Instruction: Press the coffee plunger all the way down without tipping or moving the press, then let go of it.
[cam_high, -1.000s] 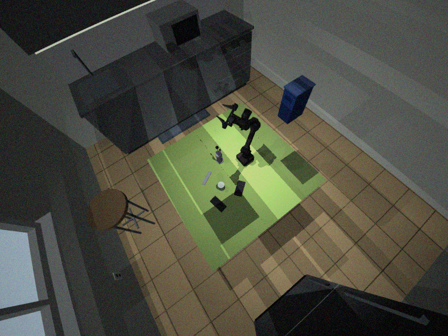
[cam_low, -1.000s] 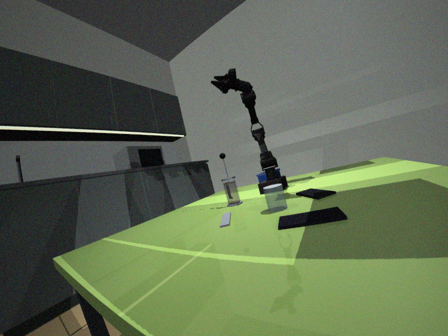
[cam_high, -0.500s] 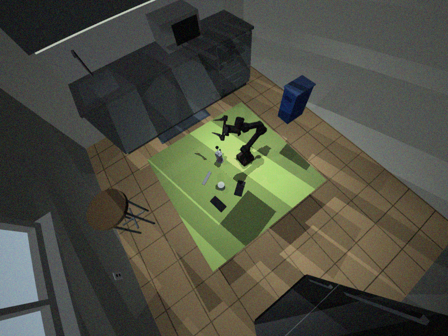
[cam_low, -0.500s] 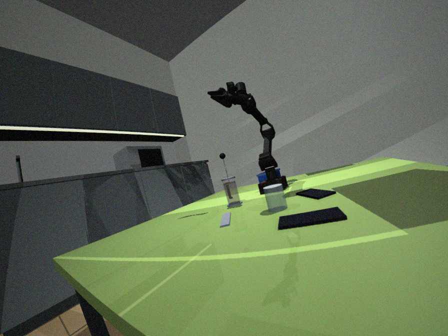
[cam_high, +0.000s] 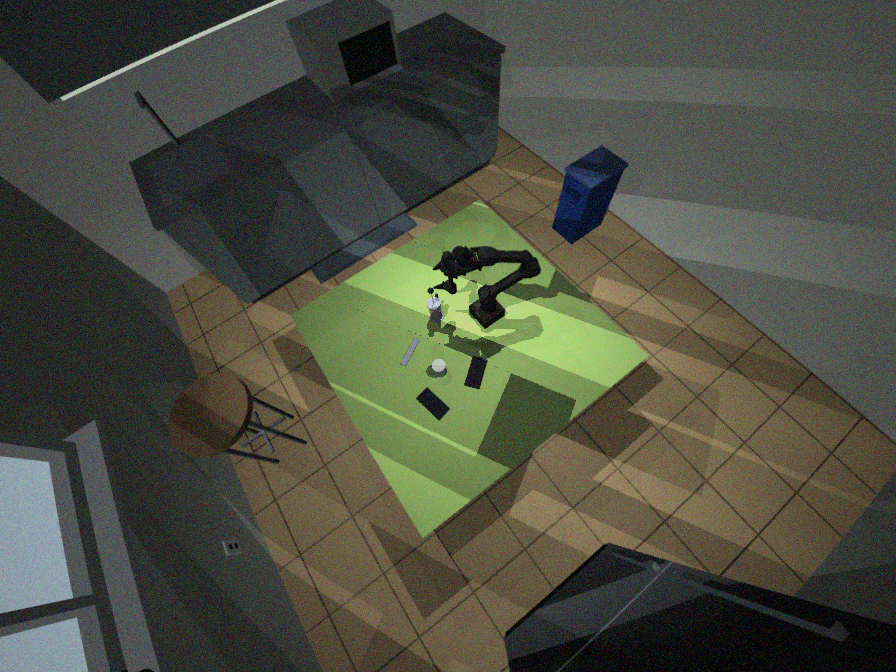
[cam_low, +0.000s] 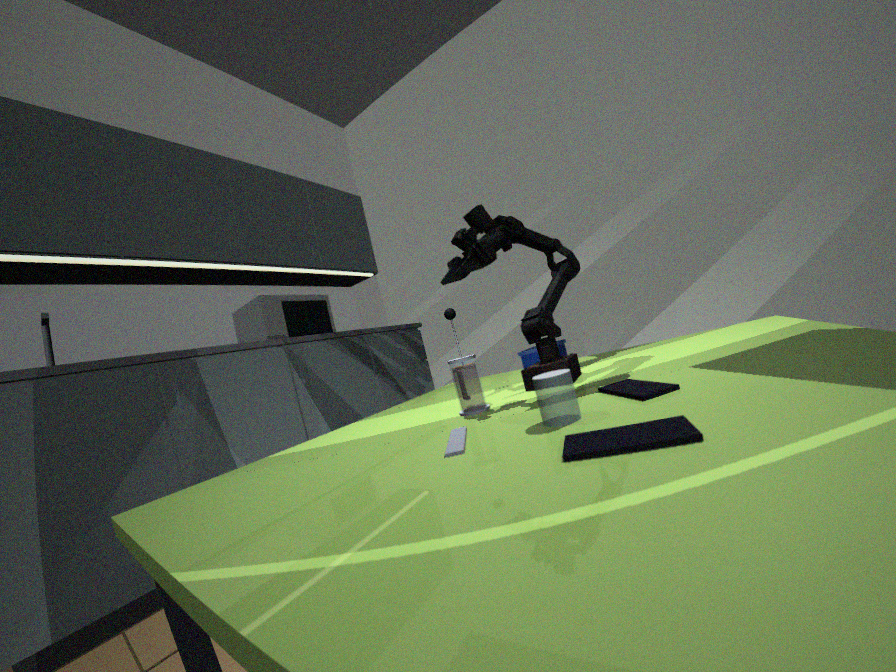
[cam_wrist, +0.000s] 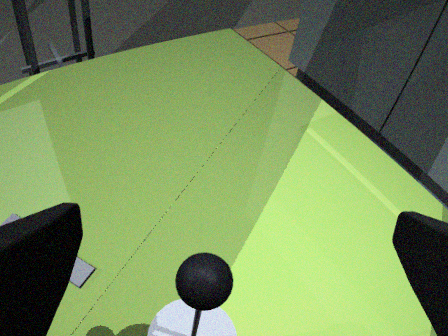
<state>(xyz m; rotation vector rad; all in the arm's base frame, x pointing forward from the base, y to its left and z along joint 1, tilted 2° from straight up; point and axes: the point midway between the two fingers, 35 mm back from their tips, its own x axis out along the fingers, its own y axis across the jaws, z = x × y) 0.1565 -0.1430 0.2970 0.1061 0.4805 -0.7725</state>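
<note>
The coffee press (cam_high: 434, 312) (cam_low: 469, 386) stands upright on the green table, with a clear body. Its white lid (cam_wrist: 167, 320) shows at the bottom of the wrist view. The plunger's black ball knob (cam_high: 430, 290) (cam_low: 449, 313) (cam_wrist: 204, 281) stands high above the lid on a thin rod, so the plunger is up. My gripper (cam_high: 435, 278) (cam_low: 447, 273) (cam_wrist: 246, 226) is open and empty. In the exterior view it is above the knob, tilted downward. In the wrist view the knob lies low between the two finger directions, untouched.
A pale flat bar (cam_high: 409, 351) (cam_low: 455, 441) (cam_wrist: 82, 272) lies near the press. A whitish cylinder (cam_high: 438, 365) (cam_low: 557, 397) stands beyond it. Two black slabs (cam_high: 475, 372) (cam_high: 432, 403) (cam_low: 638, 389) (cam_low: 631, 438) lie flat on the green table (cam_high: 390, 426) (cam_low: 434, 593).
</note>
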